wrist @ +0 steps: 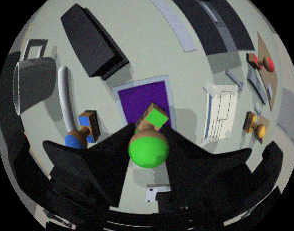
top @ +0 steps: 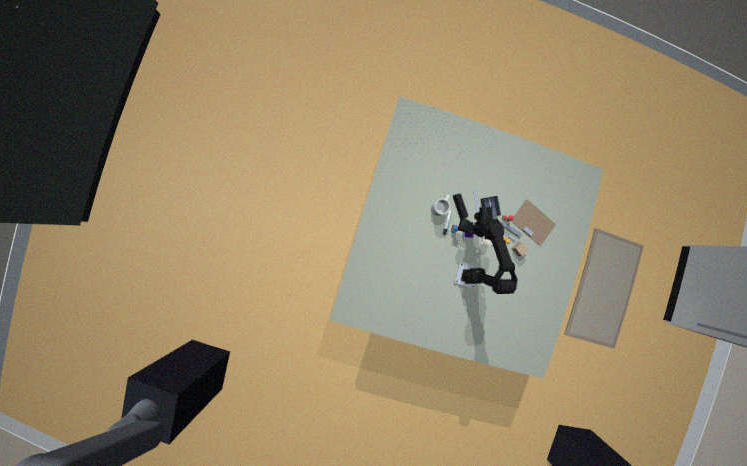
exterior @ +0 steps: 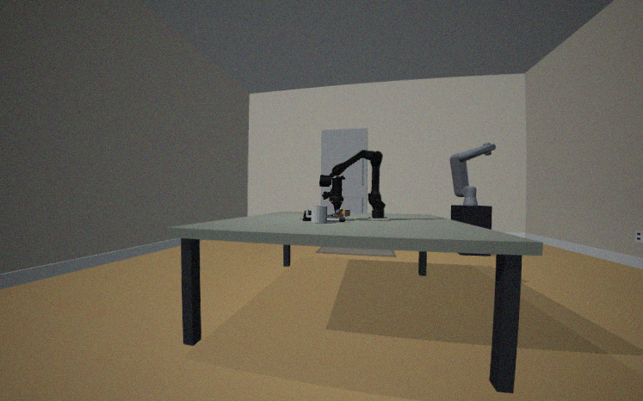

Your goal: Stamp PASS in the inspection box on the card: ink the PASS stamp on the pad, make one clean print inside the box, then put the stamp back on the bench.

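My gripper (wrist: 148, 127) (exterior: 336, 209) is shut on the green-topped stamp (wrist: 148, 150), which has a wooden handle and a block with a green mark. In the wrist view the stamp's block overlaps the near part of the purple ink pad (wrist: 141, 98) (top: 468, 235); whether it touches the pad cannot be told. The white card (wrist: 230, 127) lies to the right of the pad in the wrist view, with a thin-lined box on it. The stamp's lettering and its underside are hidden.
A blue stamp (wrist: 74, 139) and a pale pen (wrist: 66, 99) lie left of the pad; an orange stamp (wrist: 261, 131) and a red stamp (wrist: 266, 63) are right of the card. A mug (top: 441, 207) (exterior: 318, 213), black block (top: 460, 205) and brown board (top: 537, 219) stand or lie farther out.
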Motion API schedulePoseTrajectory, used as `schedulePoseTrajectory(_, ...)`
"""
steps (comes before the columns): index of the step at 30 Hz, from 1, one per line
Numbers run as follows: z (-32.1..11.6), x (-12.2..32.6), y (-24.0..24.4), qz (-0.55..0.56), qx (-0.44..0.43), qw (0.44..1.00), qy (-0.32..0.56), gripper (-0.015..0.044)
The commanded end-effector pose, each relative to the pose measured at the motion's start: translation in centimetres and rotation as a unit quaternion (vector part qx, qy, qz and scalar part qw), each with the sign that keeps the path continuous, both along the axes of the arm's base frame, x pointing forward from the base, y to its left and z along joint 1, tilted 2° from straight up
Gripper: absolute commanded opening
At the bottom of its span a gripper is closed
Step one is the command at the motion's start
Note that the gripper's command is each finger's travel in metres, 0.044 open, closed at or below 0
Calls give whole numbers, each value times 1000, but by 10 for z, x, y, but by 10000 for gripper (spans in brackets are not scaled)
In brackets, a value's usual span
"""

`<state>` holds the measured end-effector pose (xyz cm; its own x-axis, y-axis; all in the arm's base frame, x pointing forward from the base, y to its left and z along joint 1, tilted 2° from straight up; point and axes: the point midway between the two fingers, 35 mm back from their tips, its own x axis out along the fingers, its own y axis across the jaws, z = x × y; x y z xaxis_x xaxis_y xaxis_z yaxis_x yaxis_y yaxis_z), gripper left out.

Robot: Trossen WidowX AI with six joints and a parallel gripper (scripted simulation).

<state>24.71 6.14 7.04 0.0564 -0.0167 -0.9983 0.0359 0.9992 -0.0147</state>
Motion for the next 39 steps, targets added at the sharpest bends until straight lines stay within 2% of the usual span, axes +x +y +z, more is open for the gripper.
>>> schedulePoseTrajectory(1,2,0,0,0,-2,1000,1,0)
schedulePoseTrajectory(15,9,-1,0,0,-2,1000,1,0)
schedulePoseTrajectory(39,48,-2,0,0,-2,1000,1,0)
